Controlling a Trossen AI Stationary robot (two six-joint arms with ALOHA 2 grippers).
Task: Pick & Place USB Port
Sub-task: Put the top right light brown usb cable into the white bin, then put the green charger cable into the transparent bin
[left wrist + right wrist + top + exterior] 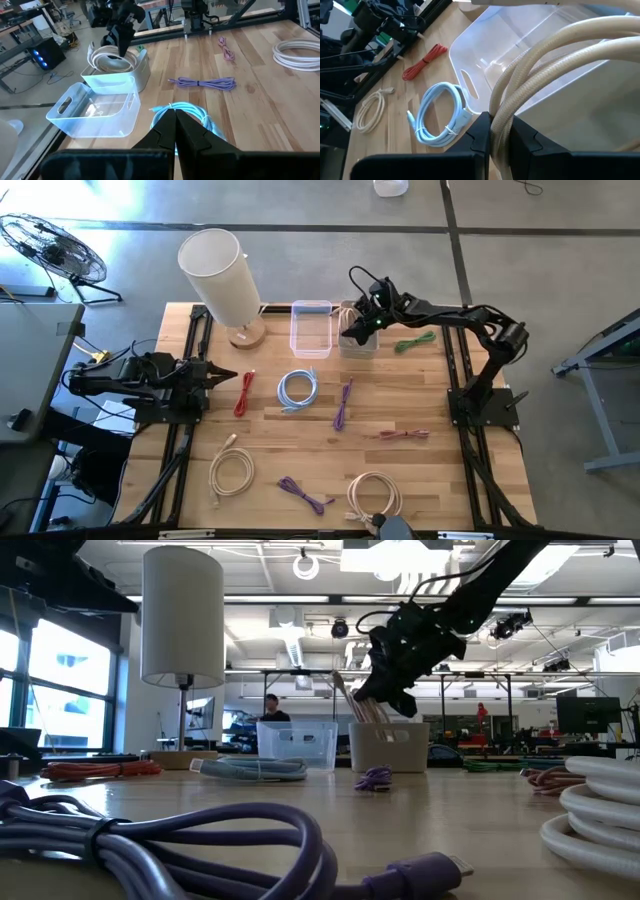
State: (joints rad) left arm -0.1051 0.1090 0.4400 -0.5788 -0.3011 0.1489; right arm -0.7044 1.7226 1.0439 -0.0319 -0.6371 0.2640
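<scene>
- Purple cable (pixel 200 840) lies closest to the low camera, coiled at the worktop's near edge; not in play.
- Worktop (pixel 430 480): loose cable coils spread over it, two bins side by side at the far edge, lamp (pixel 222 280) at the far left corner.
- Right arm reaches to the far edge; right gripper (pixel 362 320) hangs directly over the grey bin (pixel 360 343), the right-hand bin of the pair.
- Clear bin (pixel 310 328) just beside it, on the left; appears empty.
- Cream cable (pixel 540 75) is pinched between the right gripper's narrow fingers, its loops running away from the gripper and drooping into the grey bin; coil partly inside, not yet released.
- Judgement: the drop is straight down, with no sideways travel needed.
- Left gripper (pixel 222 375) waits at the left edge, fingers closed, empty, pointing toward the light blue cable (pixel 297 388); far from the bins.
</scene>
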